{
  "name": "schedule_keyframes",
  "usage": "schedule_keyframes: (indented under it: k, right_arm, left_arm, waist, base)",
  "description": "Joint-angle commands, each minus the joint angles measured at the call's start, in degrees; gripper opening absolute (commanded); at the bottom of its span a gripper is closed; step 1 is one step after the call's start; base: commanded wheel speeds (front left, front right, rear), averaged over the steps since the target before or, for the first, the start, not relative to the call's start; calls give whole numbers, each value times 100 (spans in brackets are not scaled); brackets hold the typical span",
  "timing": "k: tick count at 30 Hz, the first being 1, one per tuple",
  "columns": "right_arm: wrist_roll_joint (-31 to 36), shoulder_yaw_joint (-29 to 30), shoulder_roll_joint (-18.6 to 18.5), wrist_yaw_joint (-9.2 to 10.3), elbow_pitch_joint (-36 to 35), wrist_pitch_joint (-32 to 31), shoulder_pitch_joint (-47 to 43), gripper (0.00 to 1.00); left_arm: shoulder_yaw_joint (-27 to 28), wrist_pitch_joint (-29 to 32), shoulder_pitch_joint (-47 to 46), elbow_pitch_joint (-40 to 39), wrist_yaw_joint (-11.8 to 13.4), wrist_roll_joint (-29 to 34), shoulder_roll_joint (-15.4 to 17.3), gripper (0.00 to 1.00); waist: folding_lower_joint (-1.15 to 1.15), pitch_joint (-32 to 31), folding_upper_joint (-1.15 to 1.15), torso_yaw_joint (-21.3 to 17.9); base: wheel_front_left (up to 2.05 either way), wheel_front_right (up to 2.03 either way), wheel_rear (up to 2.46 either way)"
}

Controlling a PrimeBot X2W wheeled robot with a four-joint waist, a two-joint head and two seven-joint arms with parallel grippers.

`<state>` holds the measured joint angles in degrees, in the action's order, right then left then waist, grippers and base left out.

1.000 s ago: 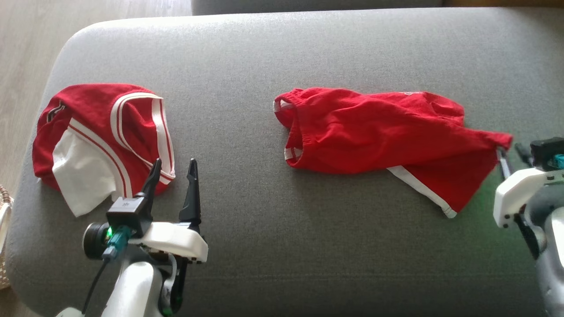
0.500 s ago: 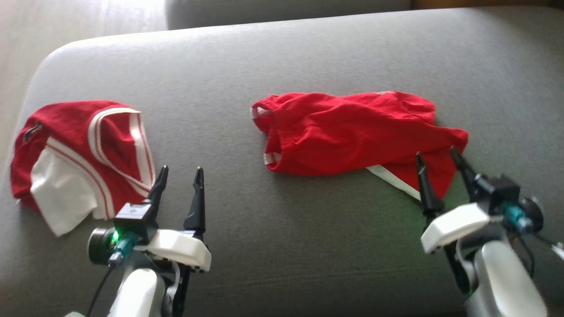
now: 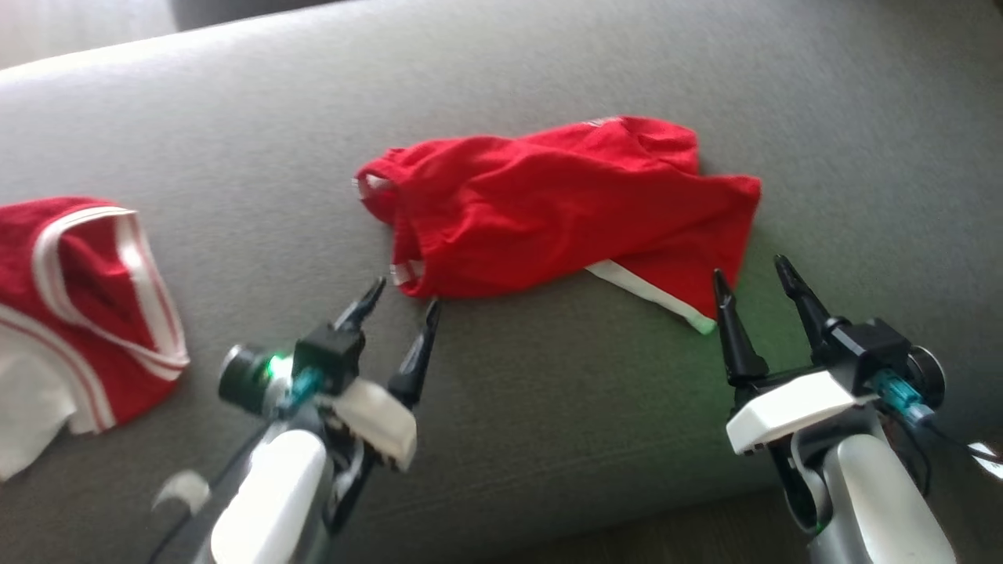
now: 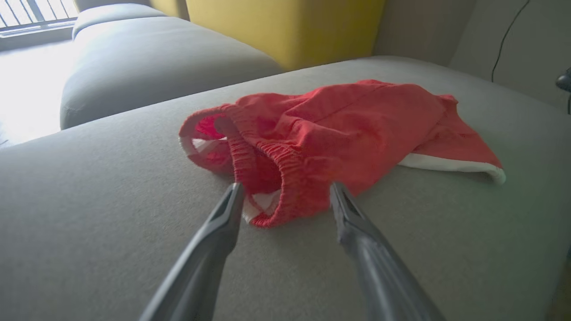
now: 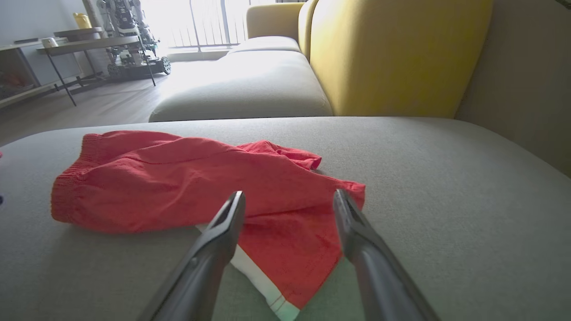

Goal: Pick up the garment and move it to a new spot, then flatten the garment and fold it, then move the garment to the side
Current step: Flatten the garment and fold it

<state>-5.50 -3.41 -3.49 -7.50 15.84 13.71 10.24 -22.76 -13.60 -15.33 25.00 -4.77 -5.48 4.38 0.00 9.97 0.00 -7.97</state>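
a red-and-white garment (image 3: 78, 290) runs off the head view's left edge; the left gripper (image 3: 407, 292) is smeared by blur there.

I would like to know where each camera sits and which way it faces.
Head view: on the head, looking down at the grey cushion, red shorts and a red-and-white garment; left tool and right tool show, open.
Left wrist view: on the left wrist, facing the shorts' waistband between its own fingers.
Right wrist view: on the right wrist, facing the white-trimmed hem past its own fingers.
Shared: all three see the shorts.
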Motion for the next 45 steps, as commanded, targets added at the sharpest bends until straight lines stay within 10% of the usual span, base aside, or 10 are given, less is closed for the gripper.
schedule_keyframes:
  k: [1,10,13,14,24,33,45]
  right_arm:
    - [57,-164,57,1,-210,67,278,100]
    - [-165,-228,60,1,-180,104,353,100]
    - [-167,-224,60,1,-149,115,357,100]
    - [-168,-229,60,1,-138,117,358,100]
    - [-248,-294,61,1,-176,127,429,100]
    - [-318,-314,61,1,-225,128,480,100]
    - [-601,-761,61,1,-297,129,873,100]
  left_arm:
    - [150,19,-440,11,-37,57,138,100]
    - [146,109,-1120,696,-141,-81,261,100]
    - [37,167,-1204,788,-196,-165,295,7]
    - [11,179,-1223,805,-207,-193,308,0]
    - [-111,270,-1495,404,-258,-711,271,0]
    - [-7,1653,-2158,-622,-270,-2327,535,0]
    - [172,2980,-3377,723,-88,-2212,1371,0]
  waist:
    - [0,209,0,-247]
    - [0,431,0,-635]
    - [0,456,0,-675]
    - [0,461,0,-684]
    - [0,560,0,-714]
    - [0,710,0,-726]
    - [0,1183,0,-1069]
  base:
    - [0,0,0]
    - [0,0,0]
    - [0,0,0]
    - [0,0,0]
    - [0,0,0]
    - [0,0,0]
    - [0,0,0]
